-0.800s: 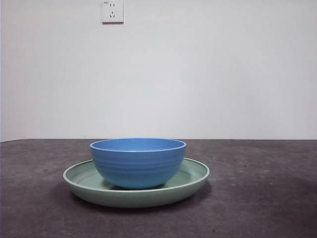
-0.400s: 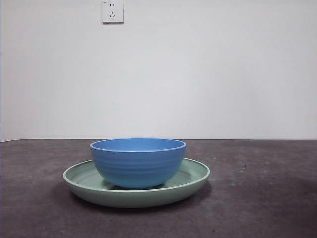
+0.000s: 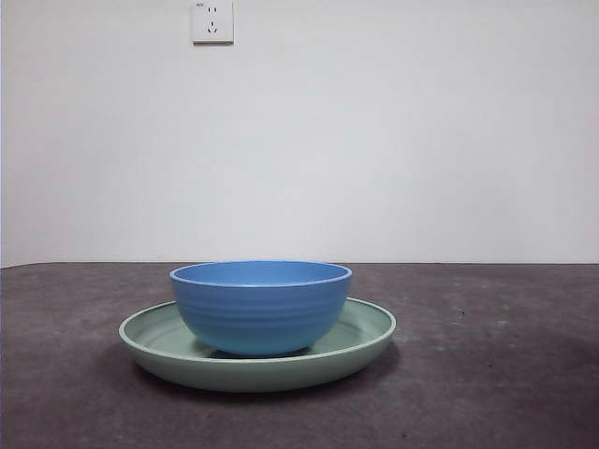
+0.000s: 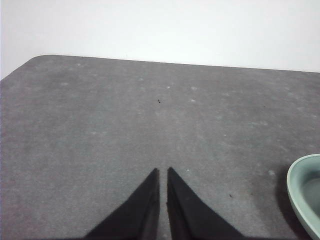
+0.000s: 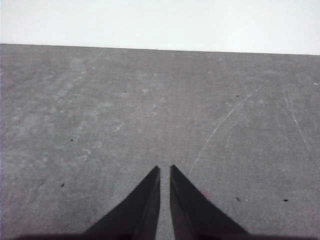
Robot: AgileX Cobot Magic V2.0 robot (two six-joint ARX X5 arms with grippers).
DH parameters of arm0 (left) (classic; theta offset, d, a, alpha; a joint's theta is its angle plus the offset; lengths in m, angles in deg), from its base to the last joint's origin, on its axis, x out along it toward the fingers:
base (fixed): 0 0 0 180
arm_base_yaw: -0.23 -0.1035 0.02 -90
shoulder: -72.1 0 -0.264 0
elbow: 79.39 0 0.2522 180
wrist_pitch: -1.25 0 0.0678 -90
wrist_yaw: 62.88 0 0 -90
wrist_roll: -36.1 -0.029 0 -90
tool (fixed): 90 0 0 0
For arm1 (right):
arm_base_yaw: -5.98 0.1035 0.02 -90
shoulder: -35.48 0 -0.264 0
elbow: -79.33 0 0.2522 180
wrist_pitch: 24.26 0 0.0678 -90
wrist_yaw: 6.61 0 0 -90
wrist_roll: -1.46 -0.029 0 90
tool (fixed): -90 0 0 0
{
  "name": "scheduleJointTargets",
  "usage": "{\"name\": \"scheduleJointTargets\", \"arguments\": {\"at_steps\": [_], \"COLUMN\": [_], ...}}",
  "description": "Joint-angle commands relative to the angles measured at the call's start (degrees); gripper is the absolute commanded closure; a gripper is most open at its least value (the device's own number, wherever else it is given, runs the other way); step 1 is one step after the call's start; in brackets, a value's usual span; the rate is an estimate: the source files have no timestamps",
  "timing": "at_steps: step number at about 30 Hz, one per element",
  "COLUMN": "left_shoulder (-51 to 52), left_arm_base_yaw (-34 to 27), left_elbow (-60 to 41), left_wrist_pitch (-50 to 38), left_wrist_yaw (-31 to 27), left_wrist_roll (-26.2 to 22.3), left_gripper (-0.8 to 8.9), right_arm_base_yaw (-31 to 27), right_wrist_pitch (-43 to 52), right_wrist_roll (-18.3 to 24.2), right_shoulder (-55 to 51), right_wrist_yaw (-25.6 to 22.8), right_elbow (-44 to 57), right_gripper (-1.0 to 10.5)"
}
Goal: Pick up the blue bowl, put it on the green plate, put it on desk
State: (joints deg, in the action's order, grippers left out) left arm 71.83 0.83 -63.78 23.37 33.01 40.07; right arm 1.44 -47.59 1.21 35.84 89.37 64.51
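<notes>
In the front view the blue bowl [image 3: 261,307] stands upright inside the green plate [image 3: 370,327], which rests on the dark grey desk [image 3: 487,374]. No arm shows in that view. My left gripper [image 4: 163,172] is shut over bare desk, with an edge of the green plate [image 4: 300,190] showing at one side of its view. My right gripper [image 5: 165,169] is also shut, holding nothing, above bare scuffed desk [image 5: 150,100].
A white wall with a socket [image 3: 212,21] stands behind the desk. The desk's rounded far corner [image 4: 35,59] appears in the left wrist view.
</notes>
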Motion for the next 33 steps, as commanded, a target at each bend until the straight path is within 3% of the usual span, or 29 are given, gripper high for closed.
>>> {"name": "scheduleJointTargets", "arguments": {"at_steps": [1, 14, 21, 33], "left_shoulder": [0.09, 0.07, 0.02, 0.02], "left_arm_base_yaw": [0.04, 0.04, 0.04, 0.04], "left_elbow": [-1.18, -1.16, -1.16, -1.16], "left_wrist_pitch": [-0.61, 2.36, 2.32, 2.32], "left_wrist_yaw": [-0.11, -0.37, -0.39, -0.37], "left_wrist_roll": [-0.28, -0.98, -6.16, -6.12], "left_gripper": [7.86, 7.86, 7.86, 7.86], "right_arm_base_yaw": [-0.04, -0.04, -0.04, -0.04], "right_wrist_pitch": [0.57, 0.57, 0.57, 0.57], "right_wrist_roll": [0.24, 0.24, 0.24, 0.26], "right_shoulder": [-0.15, -0.15, -0.15, -0.15], "right_wrist_yaw": [-0.04, -0.04, -0.04, -0.04], "right_elbow": [0.42, 0.42, 0.42, 0.42], "right_gripper": [9.2, 9.2, 9.2, 9.2]}}
